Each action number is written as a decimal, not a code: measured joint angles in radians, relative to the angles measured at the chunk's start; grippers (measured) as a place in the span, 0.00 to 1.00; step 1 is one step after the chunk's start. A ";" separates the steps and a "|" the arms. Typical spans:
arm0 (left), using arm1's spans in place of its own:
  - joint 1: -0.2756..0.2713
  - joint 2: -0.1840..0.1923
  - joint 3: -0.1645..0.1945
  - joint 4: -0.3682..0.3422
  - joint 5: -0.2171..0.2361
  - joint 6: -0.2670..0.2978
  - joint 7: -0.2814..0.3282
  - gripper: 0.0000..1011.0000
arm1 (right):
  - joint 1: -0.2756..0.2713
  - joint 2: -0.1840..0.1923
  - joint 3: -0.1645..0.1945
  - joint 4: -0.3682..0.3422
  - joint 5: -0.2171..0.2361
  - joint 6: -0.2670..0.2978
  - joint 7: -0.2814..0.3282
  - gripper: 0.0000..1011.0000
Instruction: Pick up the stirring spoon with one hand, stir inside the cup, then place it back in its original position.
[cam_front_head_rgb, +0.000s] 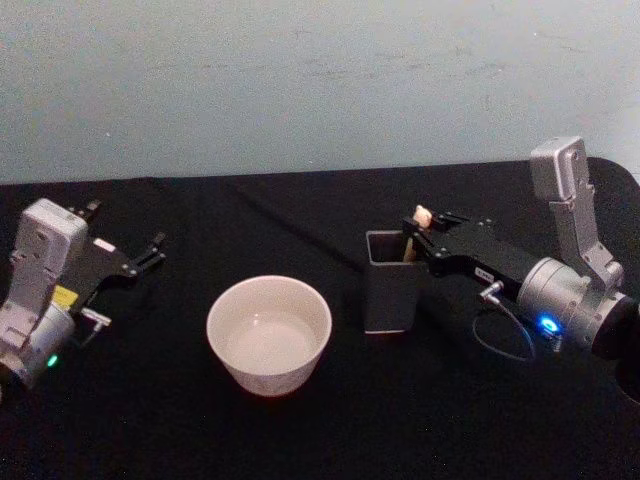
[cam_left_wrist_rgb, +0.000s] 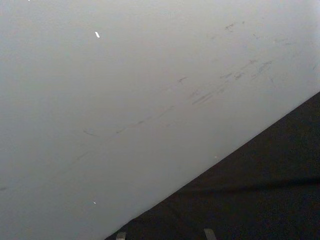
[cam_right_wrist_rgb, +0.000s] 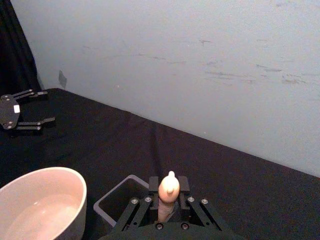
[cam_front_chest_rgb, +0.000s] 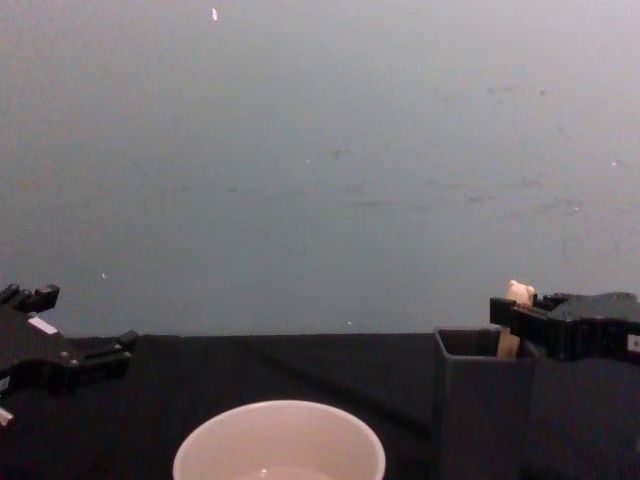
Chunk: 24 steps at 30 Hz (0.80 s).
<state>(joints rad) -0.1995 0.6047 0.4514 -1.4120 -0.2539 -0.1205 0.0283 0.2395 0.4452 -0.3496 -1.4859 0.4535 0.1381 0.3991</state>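
Right gripper (cam_front_head_rgb: 418, 238) is at the holder (cam_front_head_rgb: 388, 295), reaching in from the right, and its jaws are closed in on the spoon (cam_front_head_rgb: 421, 214), pinching the beige handle just under the little bear head. The spoon stands upright in the holder's far right corner, head poking above the rim, bowl hidden down inside. From the right wrist the handle (cam_right_wrist_rgb: 169, 192) sits snug between the two jaws, with the dark square holder (cam_right_wrist_rgb: 112, 205) just below. The cup (cam_front_head_rgb: 268, 335) sits left of the holder and a touch nearer, apart from it, wide and cream-white on the black surface (cam_front_head_rgb: 300, 215). Over on the far left, the left gripper (cam_front_head_rgb: 125, 225) is held up above the surface, well clear of the cup, jaws spread wide with nothing between them. From the chest, the bear head (cam_front_chest_rgb: 516, 293) peeks over the holder (cam_front_chest_rgb: 480, 400) on the right.
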 joint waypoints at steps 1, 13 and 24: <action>0.000 0.000 0.000 0.000 0.000 0.000 0.000 0.99 | 0.000 0.000 0.000 0.000 0.000 0.000 0.000 0.22; 0.000 0.000 0.000 0.000 0.000 0.000 0.000 0.99 | -0.002 0.011 0.011 -0.018 0.055 0.008 0.027 0.22; 0.000 0.000 0.000 0.000 0.000 0.000 0.000 0.99 | 0.000 0.029 0.030 -0.055 0.092 -0.004 0.024 0.22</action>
<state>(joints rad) -0.1995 0.6047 0.4514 -1.4119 -0.2539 -0.1205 0.0283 0.2397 0.4740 -0.3201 -1.5407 0.5455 0.1345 0.4228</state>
